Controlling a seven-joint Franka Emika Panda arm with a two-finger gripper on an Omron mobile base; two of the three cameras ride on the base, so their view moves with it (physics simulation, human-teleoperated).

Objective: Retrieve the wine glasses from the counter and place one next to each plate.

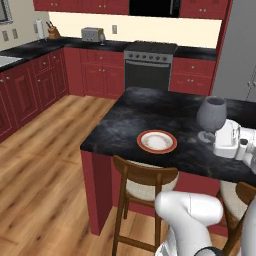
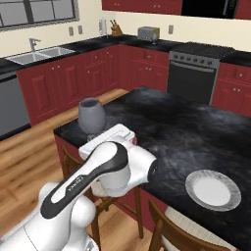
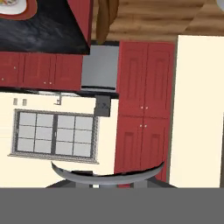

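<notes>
A: Over the near part of the island (image 1: 125,120), where is the hand?
B: At the island's right side in the left base view, low over the black top. The white hand lies roughly level, and the gripper (image 1: 212,135) reaches sideways toward the foot of a wine glass (image 1: 211,114).
A: Is it holding the glass?
B: The jaws are closed about as far as they go, and the glass stands upright right at their end, its foot against the hand. The fingers themselves are hidden, so I read it as clamped on the stem or foot. In the right base view the same wine glass (image 2: 91,116) rises just behind the white hand, near the island's left corner.
A: And the arm?
B: It comes up from the base, bends at a big white elbow over the island's near edge, and the forearm runs down to the wrist at the glass.
A: The hand camera?
B: It looks upside down across the room; the curved grey arc at its bottom is the glass's rim or foot (image 3: 107,174), I can't tell which.
A: The plates?
B: The orange-rimmed plate (image 1: 157,141) lies on the island above a chair (image 1: 142,185), near the glass but apart from it. The white plate (image 2: 213,189) with a grey marbled rim lies at the island's right.
A: The other glass?
B: On the far counter (image 1: 75,44), just right of the toaster (image 1: 92,34): second wine glass (image 1: 102,38).
</notes>
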